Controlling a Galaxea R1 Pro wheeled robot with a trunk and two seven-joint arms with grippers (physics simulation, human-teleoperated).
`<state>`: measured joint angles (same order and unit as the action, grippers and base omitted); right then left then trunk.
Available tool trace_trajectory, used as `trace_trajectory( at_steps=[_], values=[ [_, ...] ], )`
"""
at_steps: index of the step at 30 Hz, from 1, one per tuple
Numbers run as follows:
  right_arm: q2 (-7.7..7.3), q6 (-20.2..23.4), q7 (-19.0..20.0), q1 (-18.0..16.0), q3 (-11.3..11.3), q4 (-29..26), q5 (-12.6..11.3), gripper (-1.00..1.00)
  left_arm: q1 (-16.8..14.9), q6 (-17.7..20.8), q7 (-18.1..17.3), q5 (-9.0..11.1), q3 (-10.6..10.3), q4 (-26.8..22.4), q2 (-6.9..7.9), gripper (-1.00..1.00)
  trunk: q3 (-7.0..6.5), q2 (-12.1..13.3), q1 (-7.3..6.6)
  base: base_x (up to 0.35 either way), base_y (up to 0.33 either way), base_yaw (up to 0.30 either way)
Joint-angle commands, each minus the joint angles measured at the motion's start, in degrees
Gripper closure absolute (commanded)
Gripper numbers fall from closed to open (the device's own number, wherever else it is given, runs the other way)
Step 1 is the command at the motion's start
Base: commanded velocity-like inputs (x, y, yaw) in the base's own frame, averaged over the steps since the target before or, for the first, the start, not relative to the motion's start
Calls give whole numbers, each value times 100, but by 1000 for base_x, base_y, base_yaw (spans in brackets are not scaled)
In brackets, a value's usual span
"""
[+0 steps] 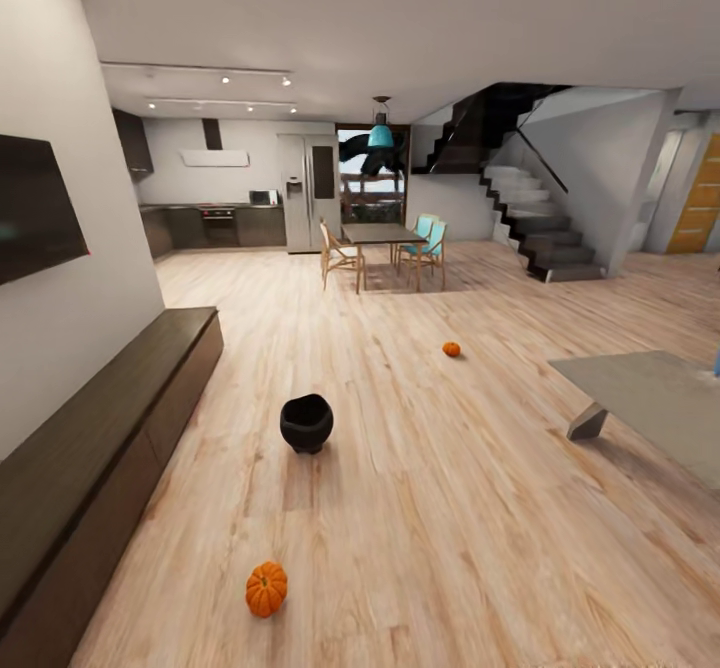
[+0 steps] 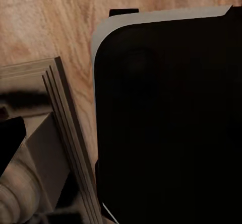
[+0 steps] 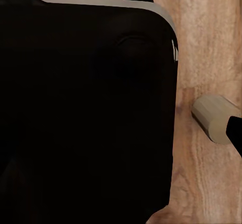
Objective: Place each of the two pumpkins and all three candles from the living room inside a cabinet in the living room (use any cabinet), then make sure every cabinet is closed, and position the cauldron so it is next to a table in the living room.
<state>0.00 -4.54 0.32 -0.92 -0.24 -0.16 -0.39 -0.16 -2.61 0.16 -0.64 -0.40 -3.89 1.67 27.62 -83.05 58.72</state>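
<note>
One orange pumpkin (image 1: 265, 588) lies on the wooden floor close in front of me, a little left of centre. A second pumpkin (image 1: 451, 349) lies farther off, right of centre. Between them, on the floor, stands the black cauldron (image 1: 306, 422), upright with its mouth open. The long dark-brown cabinet (image 1: 110, 438) runs along the left wall with all its fronts shut. In the right wrist view a pale beige cylinder (image 3: 214, 118) lies on the floor. I cannot tell whether it is a candle.
A low grey table (image 1: 650, 393) stands at the right. Far back are a dining table with chairs (image 1: 385, 248), the kitchen and a staircase (image 1: 535, 228). My black base (image 2: 171, 123) shows large in both wrist views, beside pale wooden furniture (image 2: 45, 133).
</note>
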Motion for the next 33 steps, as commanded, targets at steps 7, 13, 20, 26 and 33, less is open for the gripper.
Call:
trace_trajectory(
  at_steps=[7, 13, 20, 26, 33],
  values=[
    [0, -21, 3, -5, 1, 7, -4, -100, -2, -21, 2, -7, -4, 2, 8, -100, 6, -3, 1, 207, -39, -253],
    [0, -21, 3, -7, -1, 7, -4, -100, -2, -19, 2, -7, -4, 2, 8, -100, 6, -3, 1, 258, 85, -74],
    [0, -21, 3, -5, 0, 7, -4, -100, -2, -21, 2, -7, -4, 2, 2, -100, 6, -3, 1, 267, 88, -106],
    [0, -21, 3, -5, -2, 7, -4, -100, -2, -19, 2, -7, -4, 2, 1, -100, 6, -3, 1, 266, 8, -242],
    [0, -21, 3, -5, -3, 7, -4, -100, -2, -21, 2, -7, -4, 2, 3, -100, 6, -3, 1, 265, 1, -250]
  ],
)
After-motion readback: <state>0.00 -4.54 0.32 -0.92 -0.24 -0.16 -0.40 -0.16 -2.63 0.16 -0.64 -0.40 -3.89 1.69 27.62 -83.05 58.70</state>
